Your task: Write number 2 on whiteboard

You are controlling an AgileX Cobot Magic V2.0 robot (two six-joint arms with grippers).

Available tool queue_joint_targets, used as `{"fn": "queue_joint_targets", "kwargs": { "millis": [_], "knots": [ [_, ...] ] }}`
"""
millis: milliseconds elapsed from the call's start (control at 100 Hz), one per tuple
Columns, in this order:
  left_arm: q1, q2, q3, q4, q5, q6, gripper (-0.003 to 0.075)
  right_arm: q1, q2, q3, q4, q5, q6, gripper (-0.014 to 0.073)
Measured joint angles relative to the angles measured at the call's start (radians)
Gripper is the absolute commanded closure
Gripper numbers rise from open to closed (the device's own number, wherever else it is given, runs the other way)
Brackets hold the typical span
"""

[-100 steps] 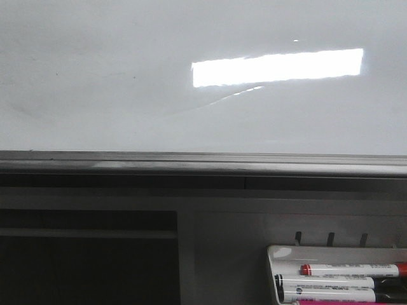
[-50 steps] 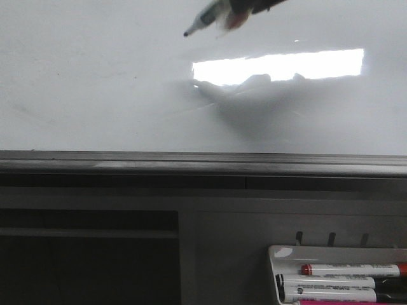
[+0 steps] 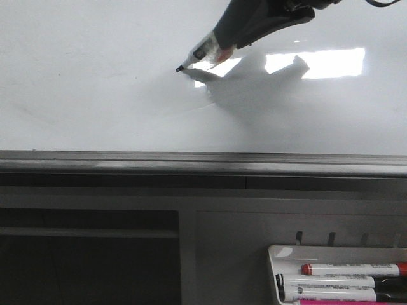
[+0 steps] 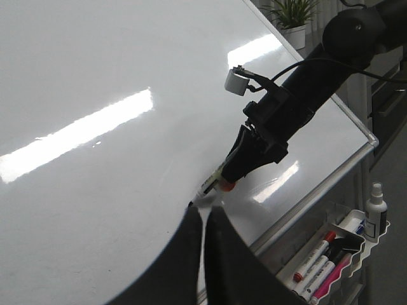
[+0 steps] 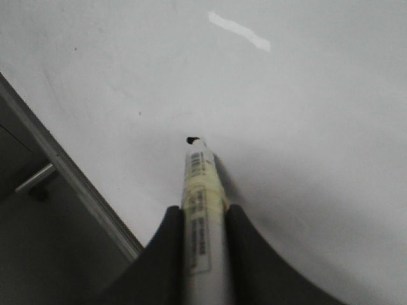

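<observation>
Front view: your right tool grips a marker, tip touching the whiteboard left of the light reflection.
Left wrist view: left tool fingers nearly together, empty.
Right wrist view: marker clamped between fingers, tip on whiteboard; no stroke visible.

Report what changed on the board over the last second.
The right hand, clamping a marker, came into the front view from the top and dropped down-left until the tip reached the whiteboard. No stroke is visible yet. The marker tray stayed put.
</observation>
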Motion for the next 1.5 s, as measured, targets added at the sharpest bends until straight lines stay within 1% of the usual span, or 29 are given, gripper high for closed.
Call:
{"fn": "queue_joint_targets", "kwargs": {
  "millis": [230,320,440,520,640,840,1000,1180,1320,1500],
  "knots": [
    [0.002,0.000,0.001,0.000,-0.002,0.000,0.0741,-0.131,-0.034,-0.053,0.003,0.128,0.000,0.0663],
    [0.002,0.000,0.011,-0.002,-0.006,0.000,0.0741,-0.164,-0.065,-0.057,-0.048,0.162,0.012,0.0663],
    [0.002,0.000,0.025,-0.002,-0.007,0.000,0.0741,-0.185,-0.103,-0.057,-0.142,0.209,0.066,0.0663],
    [0.002,0.000,0.032,-0.002,-0.009,0.000,0.0741,-0.184,-0.115,-0.047,-0.171,0.225,0.095,0.0663],
    [0.002,0.000,0.035,-0.002,-0.022,0.000,0.0741,-0.173,-0.119,0.000,-0.171,0.226,0.123,0.0663],
    [0.002,0.000,0.035,-0.002,-0.032,0.000,0.0741,-0.090,-0.094,0.086,-0.147,0.197,0.149,0.0663],
    [0.002,0.000,0.035,-0.002,-0.032,0.000,0.0741,-0.019,-0.052,0.091,-0.140,0.154,0.151,0.0663],
    [0.002,0.000,0.035,-0.002,-0.034,0.000,0.0741,-0.010,-0.044,0.091,-0.134,0.145,0.152,0.0663],
    [0.002,0.000,0.035,-0.002,-0.034,0.000,0.0741,-0.052,-0.048,0.091,-0.105,0.183,0.155,0.0663],
    [0.002,0.000,0.035,-0.002,-0.034,0.000,0.0741,-0.190,-0.128,0.116,-0.103,0.283,0.171,0.0663]
  ]
}}
